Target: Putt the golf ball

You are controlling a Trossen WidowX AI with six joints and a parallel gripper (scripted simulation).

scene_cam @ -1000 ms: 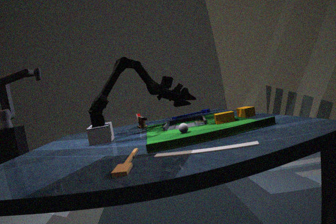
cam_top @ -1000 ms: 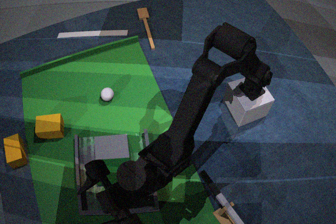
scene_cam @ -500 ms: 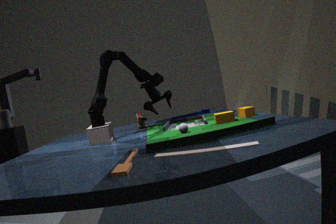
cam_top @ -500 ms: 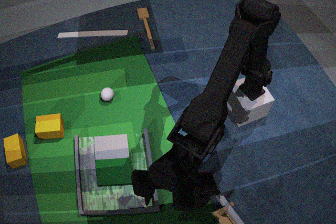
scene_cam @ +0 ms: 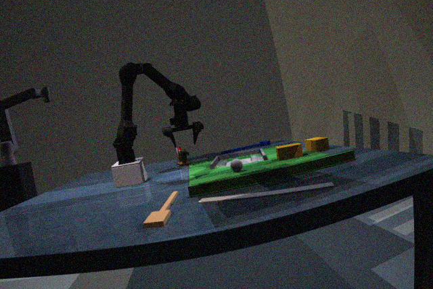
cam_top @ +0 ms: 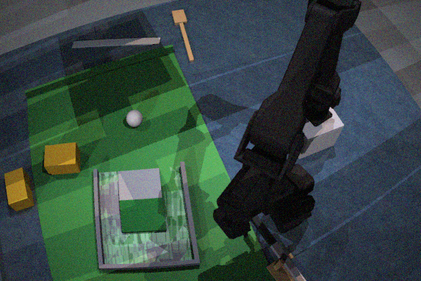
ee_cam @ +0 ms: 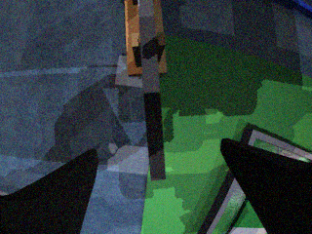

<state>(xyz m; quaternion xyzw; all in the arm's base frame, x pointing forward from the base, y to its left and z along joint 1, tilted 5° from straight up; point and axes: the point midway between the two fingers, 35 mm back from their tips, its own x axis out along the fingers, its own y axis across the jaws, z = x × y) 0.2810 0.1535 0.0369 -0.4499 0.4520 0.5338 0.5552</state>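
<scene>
Overhead, we see our gripper (scene_cam: 183, 134) spread wide and holding nothing, hanging above the putter (ee_cam: 151, 100) at the lower right of the frame. Its shaft runs up the middle of the wrist view. At centre left, the golf ball (cam_top: 134, 118) rests on the green mat (cam_top: 68, 203).
</scene>
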